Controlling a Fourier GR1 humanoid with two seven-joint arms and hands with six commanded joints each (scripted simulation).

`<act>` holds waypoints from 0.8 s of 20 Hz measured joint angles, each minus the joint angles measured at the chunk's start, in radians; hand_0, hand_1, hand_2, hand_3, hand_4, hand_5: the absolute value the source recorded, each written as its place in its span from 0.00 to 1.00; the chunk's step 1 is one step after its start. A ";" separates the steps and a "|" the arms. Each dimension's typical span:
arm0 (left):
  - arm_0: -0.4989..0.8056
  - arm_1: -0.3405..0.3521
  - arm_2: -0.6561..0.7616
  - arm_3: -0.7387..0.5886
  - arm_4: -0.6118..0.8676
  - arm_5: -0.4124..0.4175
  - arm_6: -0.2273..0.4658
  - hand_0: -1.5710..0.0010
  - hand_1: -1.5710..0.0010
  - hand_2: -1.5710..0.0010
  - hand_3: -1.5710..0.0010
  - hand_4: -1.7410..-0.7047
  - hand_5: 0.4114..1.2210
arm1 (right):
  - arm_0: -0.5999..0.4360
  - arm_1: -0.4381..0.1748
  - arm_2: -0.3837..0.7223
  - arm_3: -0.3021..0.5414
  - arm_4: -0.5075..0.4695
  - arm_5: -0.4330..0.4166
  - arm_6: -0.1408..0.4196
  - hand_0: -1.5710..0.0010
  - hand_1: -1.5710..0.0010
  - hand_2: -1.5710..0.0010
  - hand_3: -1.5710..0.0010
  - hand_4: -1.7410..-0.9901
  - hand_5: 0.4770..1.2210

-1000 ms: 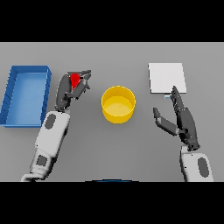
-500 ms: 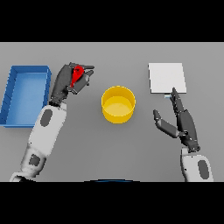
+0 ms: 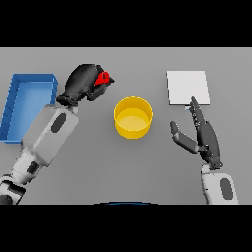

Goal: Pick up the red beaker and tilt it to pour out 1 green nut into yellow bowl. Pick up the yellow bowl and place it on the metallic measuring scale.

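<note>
Gripping the red beaker (image 3: 103,78), left robot hand (image 3: 81,84) curls round.

Left hand (image 3: 82,82) curled in a grasp; right hand (image 3: 204,138) spread flat

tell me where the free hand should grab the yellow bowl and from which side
Judging by its pose, grip the yellow bowl at its right wall and rim, coming in from the right. It stands upright and open-topped, and the right hand waits open on that side, while the left hand is curled round the red beaker.
</note>
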 measured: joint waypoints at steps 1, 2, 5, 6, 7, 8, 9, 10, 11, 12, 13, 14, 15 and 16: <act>-0.013 0.012 -0.039 0.004 -0.031 -0.029 0.017 0.00 0.00 0.00 0.00 0.01 0.94 | 0.011 -0.003 0.001 -0.008 -0.002 0.004 -0.005 1.00 1.00 1.00 1.00 0.60 0.29; -0.028 0.027 -0.070 0.012 -0.053 -0.055 0.014 0.00 0.00 0.00 0.00 0.01 0.95 | 0.016 -0.009 -0.003 -0.012 -0.001 0.004 -0.002 1.00 1.00 1.00 1.00 0.60 0.29; -0.098 0.060 -0.154 0.055 -0.109 -0.148 0.014 0.00 0.00 0.00 0.00 0.06 0.98 | 0.011 -0.002 0.005 -0.009 0.004 0.002 0.017 1.00 1.00 1.00 1.00 0.60 0.29; -0.112 0.065 -0.181 0.059 -0.125 -0.183 0.023 0.00 0.00 0.00 0.00 0.10 0.98 | 0.017 -0.007 -0.005 -0.011 -0.001 -0.001 0.010 1.00 1.00 1.00 1.00 0.60 0.28; -0.138 0.078 -0.207 0.061 -0.141 -0.219 0.026 0.00 0.00 0.00 0.00 0.13 0.98 | 0.014 0.000 -0.005 -0.001 -0.008 0.002 0.020 1.00 1.00 1.00 1.00 0.61 0.27; -0.166 0.085 -0.229 0.079 -0.154 -0.244 0.018 0.00 0.00 0.00 0.06 0.11 0.99 | 0.018 0.007 -0.004 -0.003 -0.019 0.008 0.017 1.00 1.00 1.00 1.00 0.62 0.26; -0.194 0.081 -0.260 0.096 -0.173 -0.271 0.022 0.00 0.00 0.00 0.11 0.09 0.99 | 0.015 0.013 -0.007 0.000 -0.023 0.003 0.021 1.00 1.00 1.00 1.00 0.61 0.25; -0.215 0.084 -0.288 0.108 -0.190 -0.295 0.026 0.00 0.00 0.00 0.14 0.08 0.99 | 0.018 0.017 -0.016 -0.003 -0.036 0.001 0.026 1.00 1.00 1.00 1.00 0.62 0.23; -0.241 0.083 -0.314 0.126 -0.210 -0.322 0.042 0.00 0.00 0.00 0.15 0.06 0.99 | 0.016 0.017 -0.017 -0.005 -0.037 0.001 0.020 1.00 1.00 1.00 1.00 0.61 0.22; -0.269 0.076 -0.339 0.137 -0.226 -0.349 0.049 0.00 0.00 0.00 0.16 0.05 0.99 | 0.015 0.024 -0.015 -0.004 -0.043 0.004 0.024 1.00 1.00 1.00 1.00 0.60 0.21; -0.288 0.077 -0.371 0.144 -0.245 -0.376 0.051 0.00 0.00 0.00 0.17 0.05 1.00 | 0.012 0.021 -0.019 0.002 -0.050 0.008 0.036 1.00 1.00 1.00 1.00 0.59 0.20; -0.299 0.078 -0.400 0.153 -0.262 -0.389 0.047 0.00 0.00 0.00 0.19 0.04 1.00 | 0.008 0.015 -0.030 0.001 -0.064 0.013 0.037 1.00 1.00 1.00 1.00 0.58 0.19; -0.327 0.068 -0.422 0.178 -0.279 -0.399 0.050 0.00 0.00 0.00 0.21 0.04 1.00 | 0.007 0.022 -0.032 0.005 -0.072 0.014 0.036 1.00 1.00 1.00 1.00 0.59 0.18; -0.349 0.068 -0.441 0.191 -0.289 -0.405 0.027 0.00 0.00 0.00 0.23 0.03 1.00 | 0.000 0.023 -0.037 0.014 -0.079 0.015 0.047 1.00 1.00 1.00 1.00 0.59 0.17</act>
